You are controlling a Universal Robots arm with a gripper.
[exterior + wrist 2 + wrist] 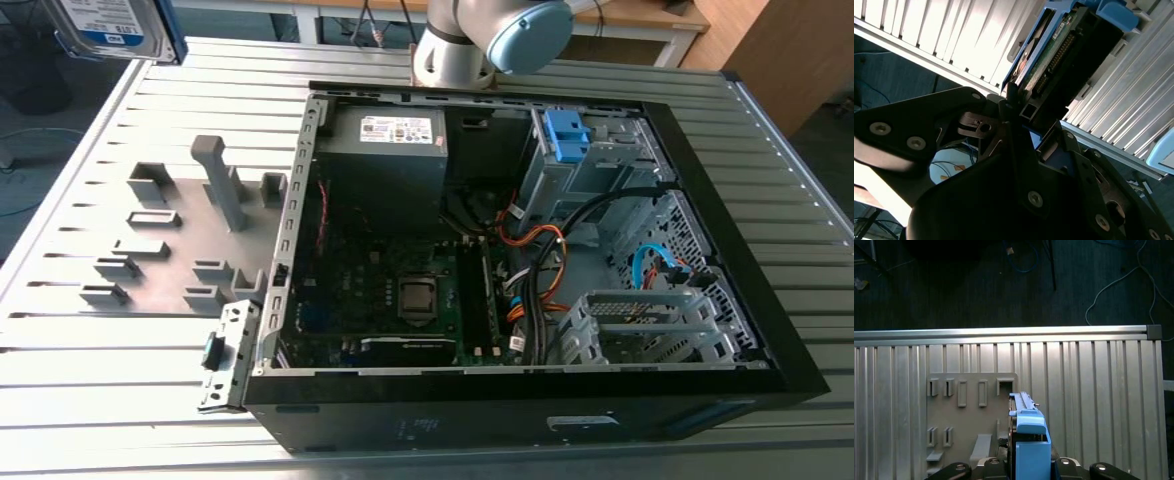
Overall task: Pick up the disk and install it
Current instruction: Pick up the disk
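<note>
Where the disk (114, 25) is: off the table (54, 340), held in the air over the far corner on the exterior view's left, with its white-and-blue label facing that camera.
Gripper (1026, 112): clamped on one end of the disk from both sides (in the second wrist view the green circuit board and a blue side rail run away from the grip).
Disk in the first wrist view: seen edge-on, blue rail toward the camera, over one edge of the grey holder plate (966, 410) that lies on the slatted table.
Arm (494, 35): at the table's far edge, behind the computer case.
Computer case (747, 330): lying open on its side, covering the middle of the table and the part toward the exterior view's right, just beside the holder plate.
Inside the case: a grey power-supply box (387, 140) with a white sticker sits in the far corner nearest the plate. A bare blue bracket (563, 135) is further along the far wall. A metal drive cage (641, 320) is toward the near corner on the exterior view's right. Orange and black cables (534, 260) run between them.
Beyond the table's edge: dark floor (954, 285) with loose wires.
</note>
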